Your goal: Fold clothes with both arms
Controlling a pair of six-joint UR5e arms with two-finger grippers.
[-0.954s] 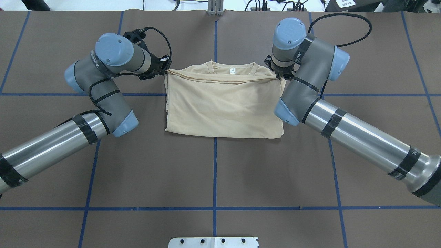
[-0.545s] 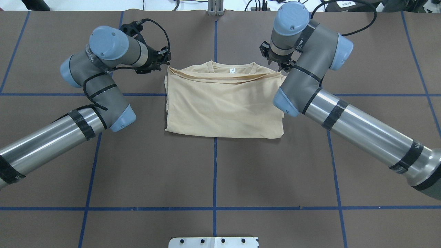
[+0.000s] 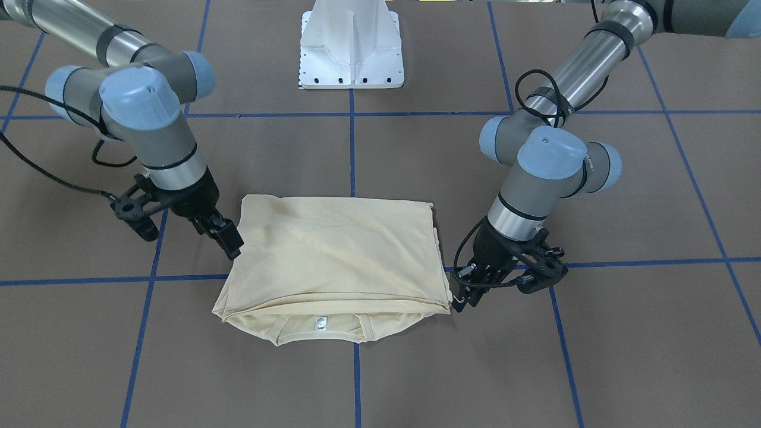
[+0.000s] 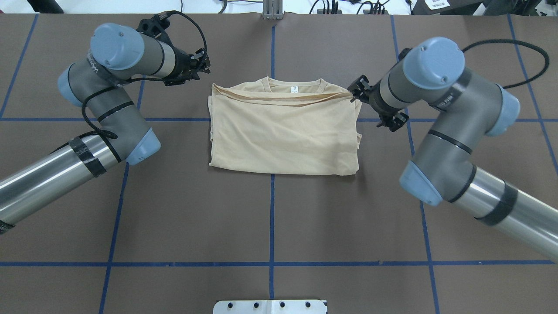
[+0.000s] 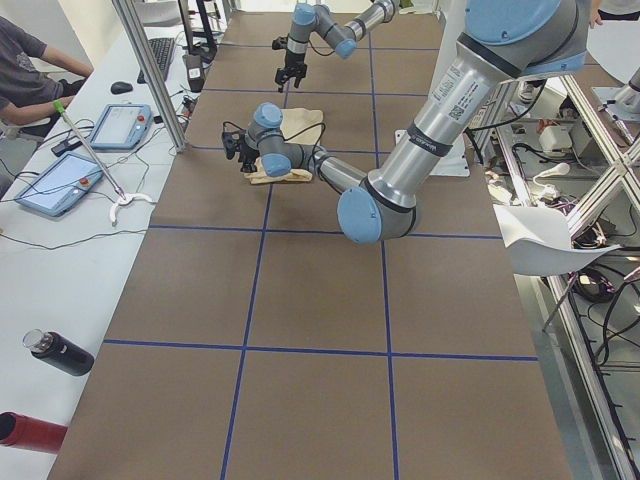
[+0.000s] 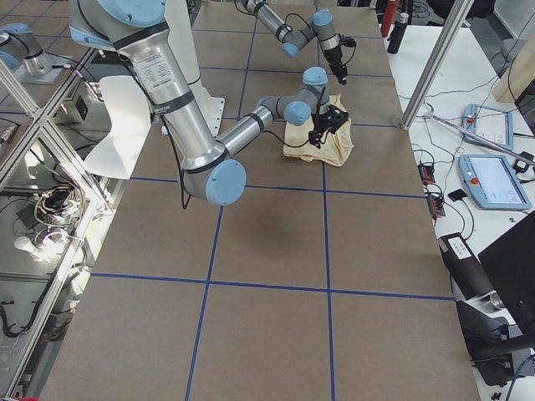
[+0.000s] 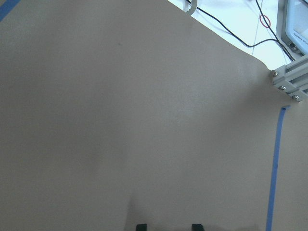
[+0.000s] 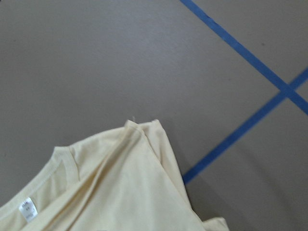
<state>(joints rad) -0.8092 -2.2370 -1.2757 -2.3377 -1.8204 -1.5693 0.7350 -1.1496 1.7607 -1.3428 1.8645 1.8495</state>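
Fingers of the left black two-finger gripper: parted, nothing between them, over bare table near the garment's collar-side left corner and clear of the cloth. Fingers of the right black two-finger gripper: just beside the collar-side right corner. They are parted, and the right wrist view shows that corner lying free. Item: one pale cream-yellow knit T-shirt, folded to a rough rectangle of several layers. It lies flat at the middle of the brown table with blue tape lines, between the two grippers, with the ribbed collar and small white neck label exposed along the edge farthest from the robot. Handling, by estimate: light, soft, wholly limp, not fragile. It will likely sag and drape when lifted, and the layers may slip over one another. Hold, by estimate: pinch two corners of one edge, one per arm, fingers low against the table so every layer is caught. Lift level and together, else the stack skews or only the top layer comes up.
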